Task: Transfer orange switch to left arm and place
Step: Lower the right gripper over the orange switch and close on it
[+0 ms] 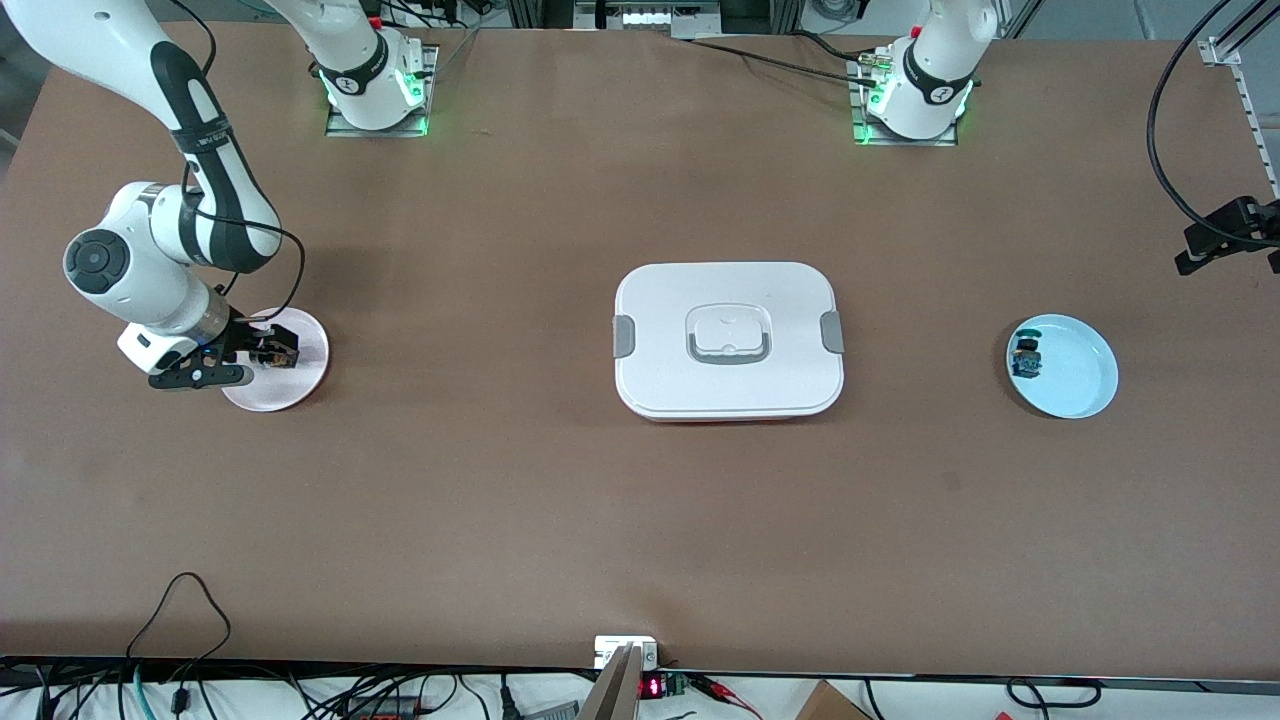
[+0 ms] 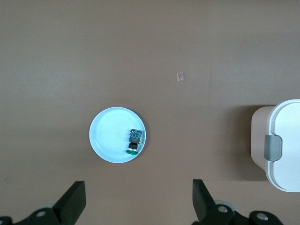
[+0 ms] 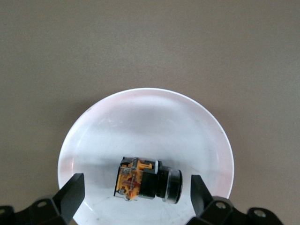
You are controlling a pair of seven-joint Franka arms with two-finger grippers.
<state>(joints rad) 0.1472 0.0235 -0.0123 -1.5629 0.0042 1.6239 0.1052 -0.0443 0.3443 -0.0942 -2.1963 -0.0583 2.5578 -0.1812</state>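
The orange switch [image 3: 146, 182] lies on its side on a pale pink plate [image 3: 154, 117], black body with an orange end. My right gripper [image 3: 137, 197] is open, low over that plate, one finger on each side of the switch without touching it. In the front view the right gripper [image 1: 268, 352] covers most of the switch on the pink plate [image 1: 300, 385] at the right arm's end of the table. My left gripper [image 2: 138, 204] is open and empty, high over bare table beside the blue plate [image 2: 108, 136]; it shows at the right edge of the front view. The white box [image 1: 728, 340] stands mid-table.
The blue plate [image 1: 1080, 380] at the left arm's end holds a small blue-and-green component [image 1: 1026, 358], which also shows in the left wrist view [image 2: 135, 140]. The box's grey clip end [image 2: 281, 145] shows there too.
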